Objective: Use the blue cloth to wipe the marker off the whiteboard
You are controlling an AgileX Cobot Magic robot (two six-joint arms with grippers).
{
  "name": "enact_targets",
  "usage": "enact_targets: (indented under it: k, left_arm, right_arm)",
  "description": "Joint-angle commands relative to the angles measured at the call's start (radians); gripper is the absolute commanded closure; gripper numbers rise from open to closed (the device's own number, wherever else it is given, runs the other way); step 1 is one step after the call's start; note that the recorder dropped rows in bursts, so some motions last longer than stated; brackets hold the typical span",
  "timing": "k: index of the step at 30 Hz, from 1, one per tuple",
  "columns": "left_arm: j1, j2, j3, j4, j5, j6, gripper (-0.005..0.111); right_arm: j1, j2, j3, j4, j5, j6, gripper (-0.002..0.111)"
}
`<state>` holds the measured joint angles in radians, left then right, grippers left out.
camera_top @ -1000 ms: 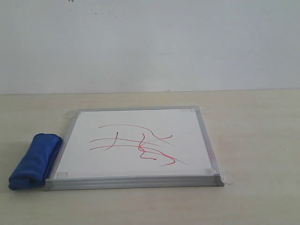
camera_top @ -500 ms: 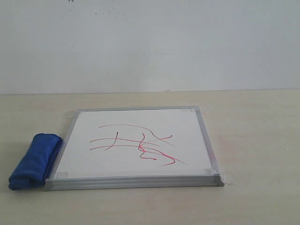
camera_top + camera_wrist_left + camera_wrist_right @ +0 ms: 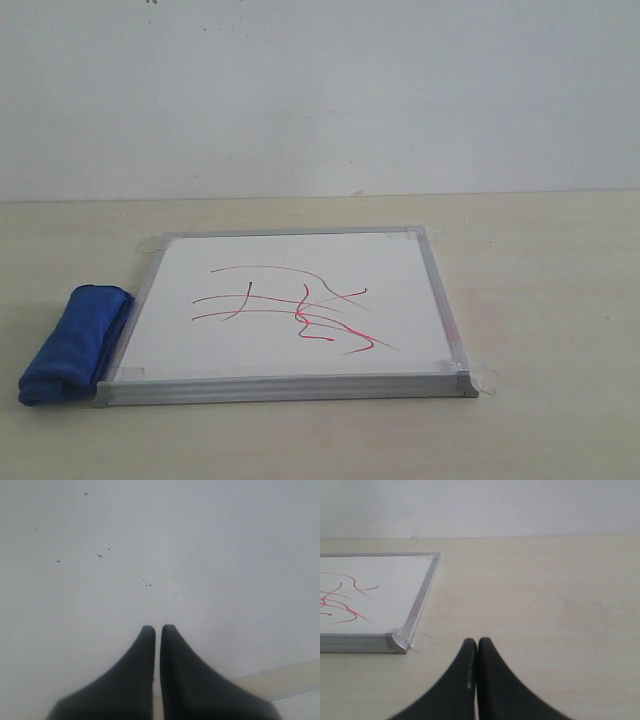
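Beside the silver-framed whiteboard (image 3: 200,260), the rolled blue cloth (image 3: 75,343) may just get pushed; my left pincer (image 3: 157,628) and right pincer (image 3: 477,641) are both pinched together.

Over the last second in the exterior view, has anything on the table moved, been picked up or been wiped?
Nothing visibly changed. The blue cloth lies where it was, beside the left edge of the whiteboard. The marker lines are all unwiped, and no arm has entered the exterior view.

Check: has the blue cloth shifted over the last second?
No. The blue cloth lies in the same spot as before, against the left edge of the whiteboard, near its front corner.
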<state>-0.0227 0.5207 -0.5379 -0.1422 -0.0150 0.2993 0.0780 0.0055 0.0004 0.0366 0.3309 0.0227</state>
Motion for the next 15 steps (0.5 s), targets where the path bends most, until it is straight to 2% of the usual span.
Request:
enact_targets:
  k: [1,4,8,15]
  left_arm:
    - [0.001,0.033,-0.005,-0.007,0.009,-0.073,0.103]
    - [0.001,0.080,-0.033,-0.007,0.075,-0.134,0.103]
    - [0.001,0.176,-0.130,-0.007,0.208,-0.183,0.103]
    - [0.001,0.382,-0.380,0.037,0.474,-0.240,0.103]
  right_arm:
    - [0.000,-0.005,0.000,-0.002,-0.008,-0.003,0.109]
    - [0.000,-0.005,0.000,-0.002,-0.008,-0.003,0.109]
    - [0.000,-0.005,0.000,-0.002,-0.008,-0.003,0.109]
    - [0.000,-0.005,0.000,-0.002,-0.008,-0.003,0.109]
